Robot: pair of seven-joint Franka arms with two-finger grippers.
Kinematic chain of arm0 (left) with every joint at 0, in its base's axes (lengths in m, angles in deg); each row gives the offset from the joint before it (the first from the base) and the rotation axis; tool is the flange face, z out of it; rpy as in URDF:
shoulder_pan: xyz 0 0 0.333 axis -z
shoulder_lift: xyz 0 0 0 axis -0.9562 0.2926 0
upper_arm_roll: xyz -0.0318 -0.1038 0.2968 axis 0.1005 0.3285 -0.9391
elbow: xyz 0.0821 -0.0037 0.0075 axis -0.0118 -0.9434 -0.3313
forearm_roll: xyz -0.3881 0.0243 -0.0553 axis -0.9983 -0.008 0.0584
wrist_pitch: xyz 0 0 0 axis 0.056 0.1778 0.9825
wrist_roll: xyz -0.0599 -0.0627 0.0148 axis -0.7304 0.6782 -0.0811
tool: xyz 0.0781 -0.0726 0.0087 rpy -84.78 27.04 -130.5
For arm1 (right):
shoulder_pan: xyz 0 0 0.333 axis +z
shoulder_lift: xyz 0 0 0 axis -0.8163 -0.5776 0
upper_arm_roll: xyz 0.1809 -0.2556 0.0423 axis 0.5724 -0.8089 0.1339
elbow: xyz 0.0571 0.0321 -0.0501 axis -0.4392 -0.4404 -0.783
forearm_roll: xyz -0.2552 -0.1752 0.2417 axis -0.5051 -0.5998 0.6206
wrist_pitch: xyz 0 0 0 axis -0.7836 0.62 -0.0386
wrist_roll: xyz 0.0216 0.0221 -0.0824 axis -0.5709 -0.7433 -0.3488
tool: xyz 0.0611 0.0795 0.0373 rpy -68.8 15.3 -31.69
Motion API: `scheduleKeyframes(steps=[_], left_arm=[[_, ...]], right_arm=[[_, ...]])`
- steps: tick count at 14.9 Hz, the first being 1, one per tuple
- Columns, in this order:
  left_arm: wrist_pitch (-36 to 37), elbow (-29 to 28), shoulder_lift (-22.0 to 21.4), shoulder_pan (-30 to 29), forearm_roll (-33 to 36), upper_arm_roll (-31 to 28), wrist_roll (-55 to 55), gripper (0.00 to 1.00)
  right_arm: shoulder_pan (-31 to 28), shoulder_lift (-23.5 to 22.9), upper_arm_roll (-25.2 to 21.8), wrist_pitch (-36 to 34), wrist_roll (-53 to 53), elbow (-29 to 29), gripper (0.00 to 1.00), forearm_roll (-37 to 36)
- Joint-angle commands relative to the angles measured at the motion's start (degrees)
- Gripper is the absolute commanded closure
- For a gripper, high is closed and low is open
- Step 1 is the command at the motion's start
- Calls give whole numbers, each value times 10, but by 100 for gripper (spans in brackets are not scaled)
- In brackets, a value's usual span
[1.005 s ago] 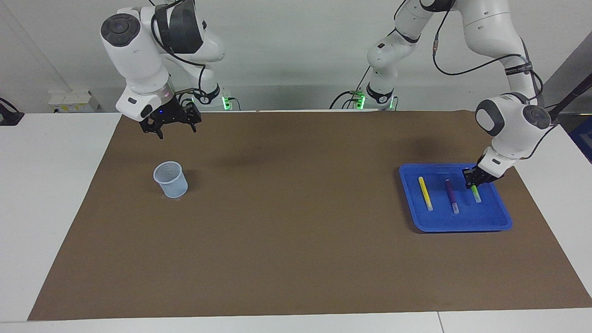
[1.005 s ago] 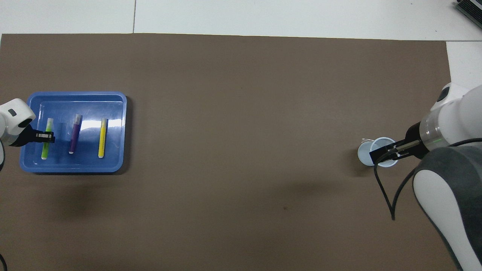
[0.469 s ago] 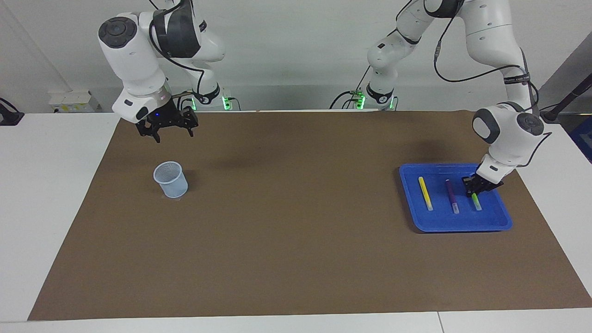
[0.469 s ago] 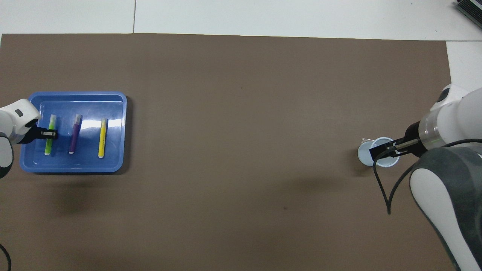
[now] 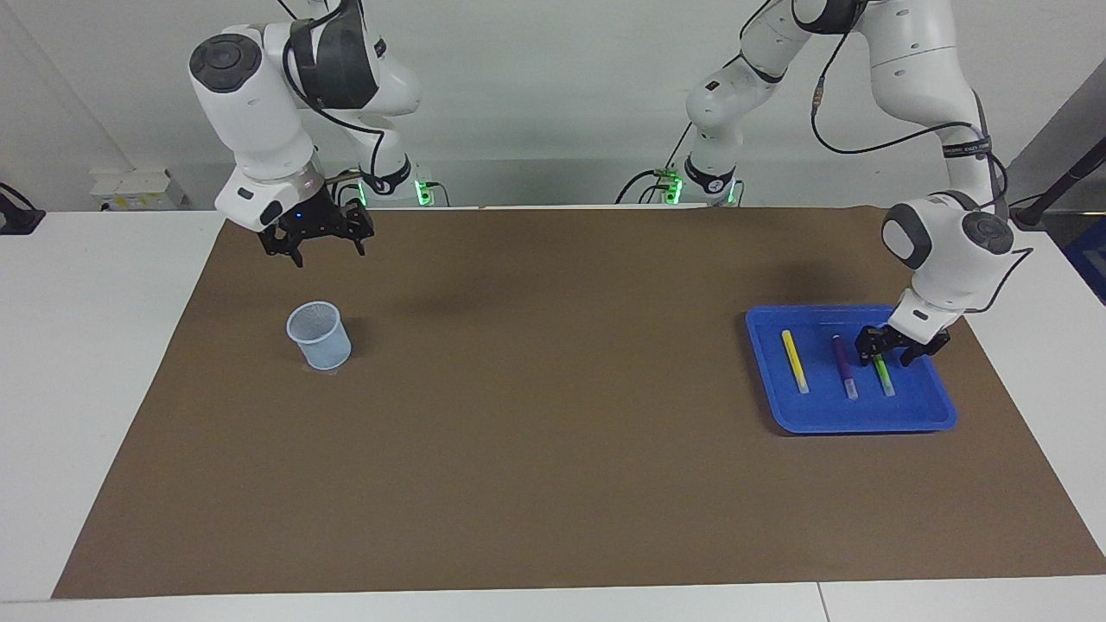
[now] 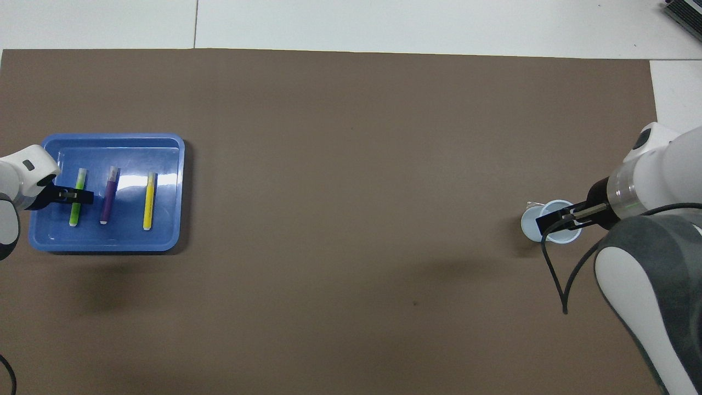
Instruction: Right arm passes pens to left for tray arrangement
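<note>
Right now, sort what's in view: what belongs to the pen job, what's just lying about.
Job: yellow pen, purple pen, green pen, all lying in the blue tray; left gripper over the green pen; right gripper, waiting.
Lying about: mesh cup.

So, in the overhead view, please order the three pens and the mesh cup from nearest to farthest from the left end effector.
1. Slim green marker pen, under the left end effector, in the blue tray.
2. Slim purple marker pen, the middle one.
3. Slim yellow marker pen, beside it.
4. Pale-blue mesh cup, at the right arm's end.
</note>
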Motion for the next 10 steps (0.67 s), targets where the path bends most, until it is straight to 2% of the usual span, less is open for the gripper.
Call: scheduleKeyframes(steps=[1, 4, 7, 10], left_arm=[[25, 22, 1, -2, 12, 2, 4, 0], [102, 75, -5, 5, 10, 3, 5, 0], [174, 125, -15, 16, 9, 9, 23, 0], [239, 157, -37, 51, 9, 9, 88, 0]], right_arm=[[2, 4, -20, -33, 8, 11, 0, 7], [2, 5, -17, -47, 1, 19, 0, 8], [6, 5, -12, -99, 1, 72, 0, 9], [7, 7, -19, -82, 1, 57, 0, 11]])
